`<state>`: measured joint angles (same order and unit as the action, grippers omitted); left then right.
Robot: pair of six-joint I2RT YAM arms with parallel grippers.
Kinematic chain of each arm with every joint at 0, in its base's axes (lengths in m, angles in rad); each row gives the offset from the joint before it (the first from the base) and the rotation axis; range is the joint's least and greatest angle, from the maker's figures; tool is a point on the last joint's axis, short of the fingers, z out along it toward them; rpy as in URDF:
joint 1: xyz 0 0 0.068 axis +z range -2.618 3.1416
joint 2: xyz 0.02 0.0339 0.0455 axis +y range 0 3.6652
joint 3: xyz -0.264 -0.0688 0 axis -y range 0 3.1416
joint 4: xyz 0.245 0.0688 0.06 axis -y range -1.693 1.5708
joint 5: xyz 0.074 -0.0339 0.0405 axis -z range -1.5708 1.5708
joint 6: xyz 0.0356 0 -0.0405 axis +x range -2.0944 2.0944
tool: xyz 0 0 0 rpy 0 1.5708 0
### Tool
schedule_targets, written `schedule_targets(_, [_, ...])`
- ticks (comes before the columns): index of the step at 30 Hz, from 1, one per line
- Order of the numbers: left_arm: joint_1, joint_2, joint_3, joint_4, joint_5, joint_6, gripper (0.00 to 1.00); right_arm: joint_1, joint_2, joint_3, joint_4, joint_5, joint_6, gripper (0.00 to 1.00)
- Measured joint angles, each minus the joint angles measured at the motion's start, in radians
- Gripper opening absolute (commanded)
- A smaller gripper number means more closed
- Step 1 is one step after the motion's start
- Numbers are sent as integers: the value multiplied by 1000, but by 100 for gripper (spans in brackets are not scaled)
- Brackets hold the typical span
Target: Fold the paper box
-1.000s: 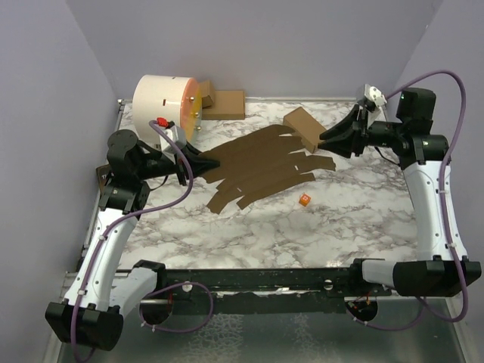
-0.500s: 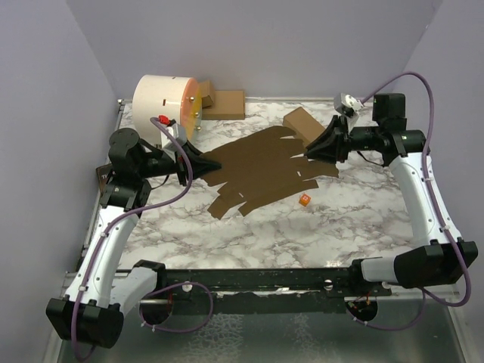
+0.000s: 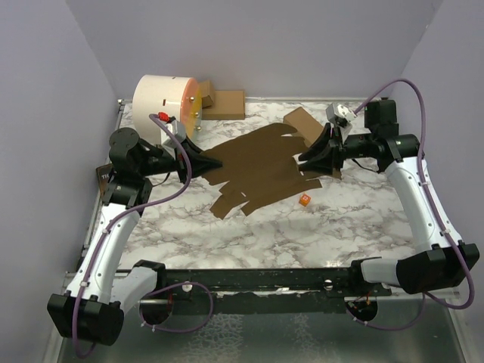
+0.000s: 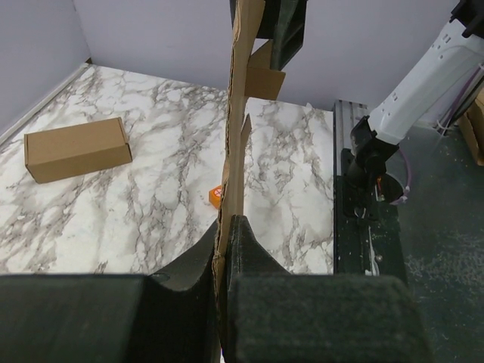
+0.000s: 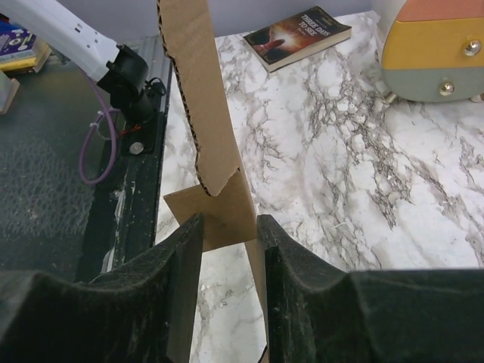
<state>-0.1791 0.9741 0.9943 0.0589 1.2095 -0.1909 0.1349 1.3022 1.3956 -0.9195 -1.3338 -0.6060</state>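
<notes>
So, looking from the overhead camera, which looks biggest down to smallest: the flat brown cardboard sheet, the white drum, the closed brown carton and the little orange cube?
1. unfolded paper box, clearly the widest
2. white drum
3. closed brown carton
4. orange cube, tiny

None look close enough to confuse.

Left wrist view: paper box (image 4: 237, 91) runs off the top edge and half-hides the orange cube (image 4: 215, 195). Right wrist view: drum (image 5: 431, 60) cropped at the corner; the cardboard is between the right gripper's fingers.
</notes>
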Motion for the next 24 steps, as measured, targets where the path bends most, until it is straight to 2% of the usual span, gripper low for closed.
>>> schedule_targets(16, [-13, 18, -21, 148, 62, -134, 0, 14, 18, 4, 6, -26, 0, 34])
schedule_targets(24, [-21, 35, -21, 200, 85, -174, 0, 23, 20, 23, 6, -44, -34, 28])
